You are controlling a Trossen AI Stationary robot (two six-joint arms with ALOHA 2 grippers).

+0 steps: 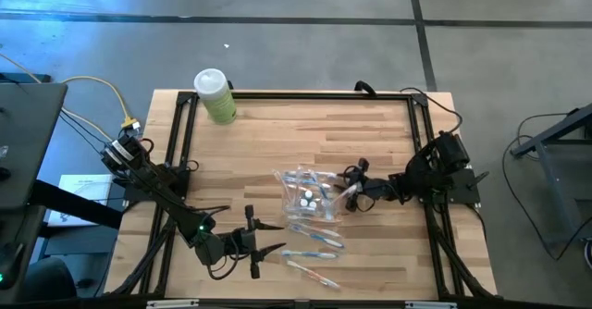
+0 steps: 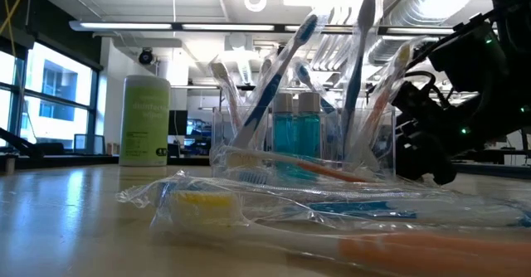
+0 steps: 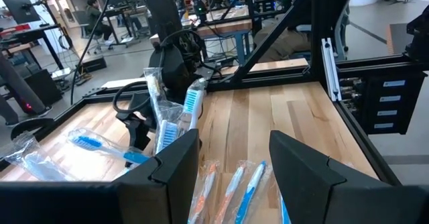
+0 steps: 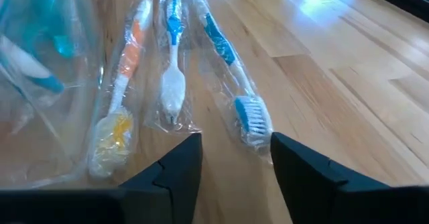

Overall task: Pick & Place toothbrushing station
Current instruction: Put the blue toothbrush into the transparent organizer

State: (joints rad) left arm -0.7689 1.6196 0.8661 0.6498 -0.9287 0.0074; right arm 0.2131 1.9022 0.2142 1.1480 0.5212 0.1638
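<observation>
Toothbrushes (image 1: 313, 237) in thin clear wrap, lying flat near the front of the tabletop (image 1: 370, 133), some blue, some orange. Clear holder (image 1: 305, 196) standing mid-tabletop, more brushes stuck upright in it, small white-capped tubes (image 1: 306, 197) inside. Green bottle (image 1: 216, 96) far off at the back corner.

Left tool (image 1: 256, 242) raised at the front, just beside the loose brushes, fingers spread wide, holding nothing. Right tool (image 1: 354, 191) right next to the holder, fingers also apart and empty, pointing at three wrapped brushes (image 4: 171, 49).

Probably very light, all of it. Wrap looks slippery and crinkly, likely to slide. Holder thin and easy to tip over. Best to pinch a brush across the stiff middle of its handle, not the loose wrap or the bristles.
</observation>
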